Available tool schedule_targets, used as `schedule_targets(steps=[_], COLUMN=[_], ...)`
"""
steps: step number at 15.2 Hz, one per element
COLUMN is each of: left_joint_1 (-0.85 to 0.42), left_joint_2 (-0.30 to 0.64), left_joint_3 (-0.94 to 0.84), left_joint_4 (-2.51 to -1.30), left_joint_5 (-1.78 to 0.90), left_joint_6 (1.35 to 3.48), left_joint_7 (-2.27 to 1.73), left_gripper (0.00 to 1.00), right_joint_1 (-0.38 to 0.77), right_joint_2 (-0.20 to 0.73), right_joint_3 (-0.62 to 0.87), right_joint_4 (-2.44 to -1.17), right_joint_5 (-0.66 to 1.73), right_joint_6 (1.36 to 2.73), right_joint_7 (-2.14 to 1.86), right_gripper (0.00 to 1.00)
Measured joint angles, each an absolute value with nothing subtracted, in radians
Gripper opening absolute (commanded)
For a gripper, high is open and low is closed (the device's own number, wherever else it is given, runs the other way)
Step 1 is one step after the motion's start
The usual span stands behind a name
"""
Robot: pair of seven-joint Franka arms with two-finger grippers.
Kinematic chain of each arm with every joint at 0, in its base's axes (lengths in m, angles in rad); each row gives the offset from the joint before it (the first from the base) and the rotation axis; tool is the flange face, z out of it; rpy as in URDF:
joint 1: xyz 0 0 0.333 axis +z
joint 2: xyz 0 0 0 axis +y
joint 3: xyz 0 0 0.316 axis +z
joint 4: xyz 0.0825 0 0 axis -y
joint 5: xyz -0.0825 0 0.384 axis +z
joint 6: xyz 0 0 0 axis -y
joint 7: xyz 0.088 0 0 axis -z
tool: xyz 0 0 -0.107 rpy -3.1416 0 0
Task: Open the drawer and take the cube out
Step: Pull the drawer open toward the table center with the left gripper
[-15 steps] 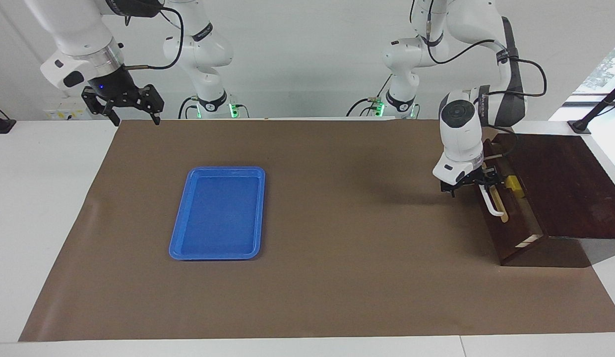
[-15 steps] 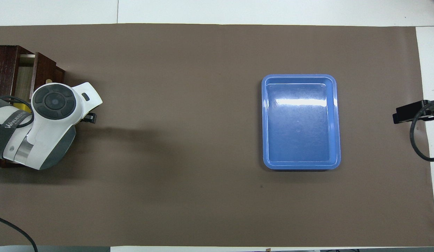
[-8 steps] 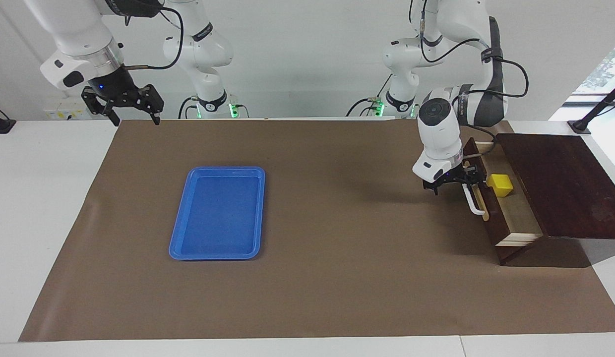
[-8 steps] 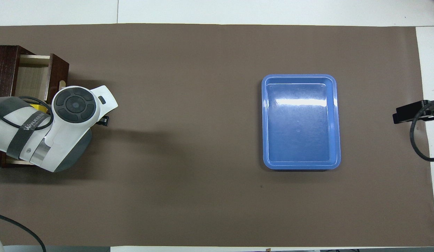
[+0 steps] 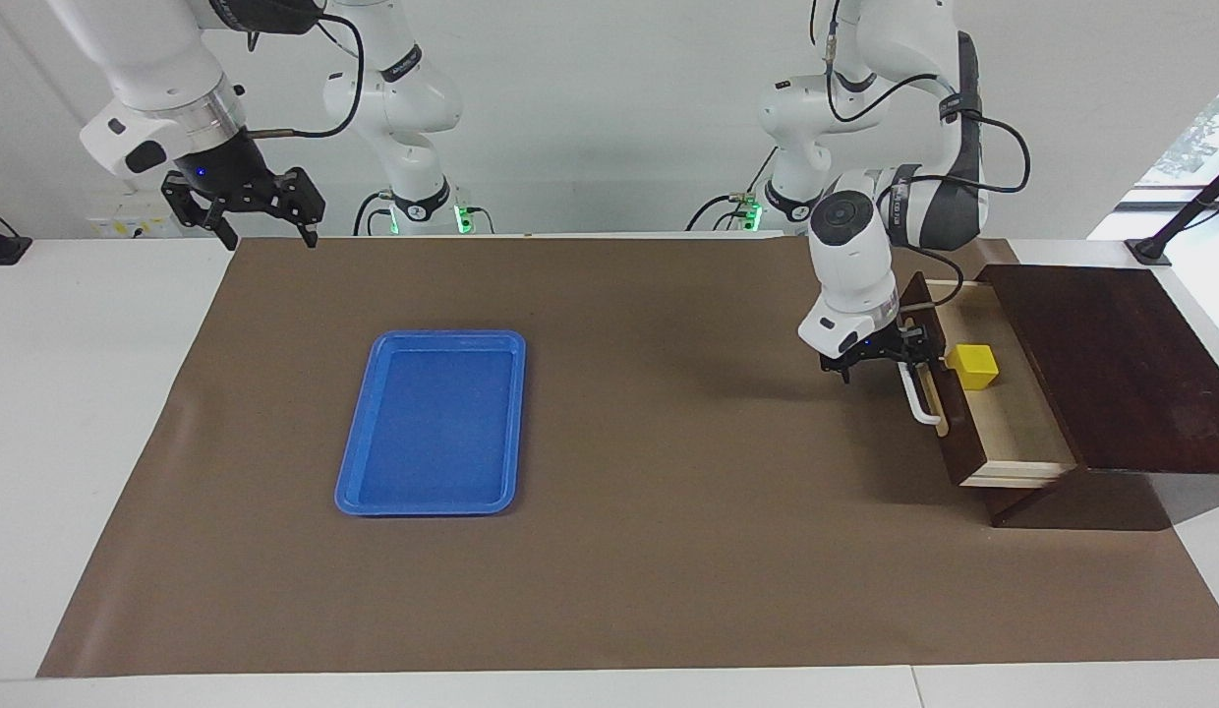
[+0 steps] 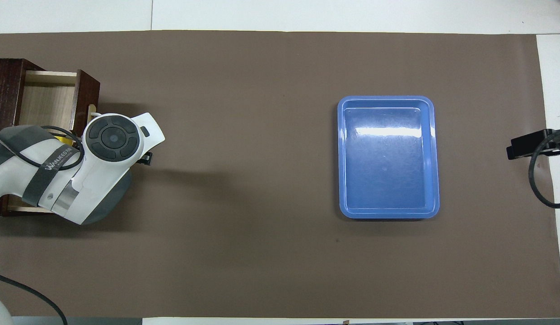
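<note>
Drawer [image 5: 973, 418]: pulled out, at the tabletop edge by the left arm.
You see cube [image 5: 972, 365] inside; left gripper [image 5: 905, 354] at handle [image 5: 917, 394], open, not gripping it; right gripper [image 5: 265, 228] spread, waiting over mat's side edge.

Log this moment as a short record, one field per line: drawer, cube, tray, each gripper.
drawer: pulled out of the dark wooden box, pale interior showing
handle: white bar on the drawer front
cube: yellow, inside the drawer, near its front
tray: blue, nothing in it, on the brown mat toward the right arm's end
left gripper: at the handle
right gripper: raised over the mat's side edge, open, holding nothing; this arm waits
</note>
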State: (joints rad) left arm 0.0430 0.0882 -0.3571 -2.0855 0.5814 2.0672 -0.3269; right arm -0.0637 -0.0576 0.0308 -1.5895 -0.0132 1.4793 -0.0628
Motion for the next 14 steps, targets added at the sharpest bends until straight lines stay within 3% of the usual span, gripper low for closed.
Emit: schedule_targets(steps=[8, 14], left_joint_1=[0.042, 0.04], left_joint_2=[0.088, 0.088], left_joint_3=[-0.369, -0.373], left_joint_4=[-2.048, -1.856], left_joint_5=[0.547, 0.396], left_joint_6=[2.034, 1.872], left_joint_7=[-0.327, -0.318], left_gripper=[1.0, 1.0], right_joint_1=[-0.064, -0.064], right_joint_2=[-0.058, -0.058], right_joint_3=[0.031, 0.032], right_joint_4=[-1.59, -1.59], right_joint_5=[-0.013, -0.013], right_joint_6=[1.479, 1.479], right_joint_7=[-0.063, -0.063], right_gripper=[1.0, 1.0])
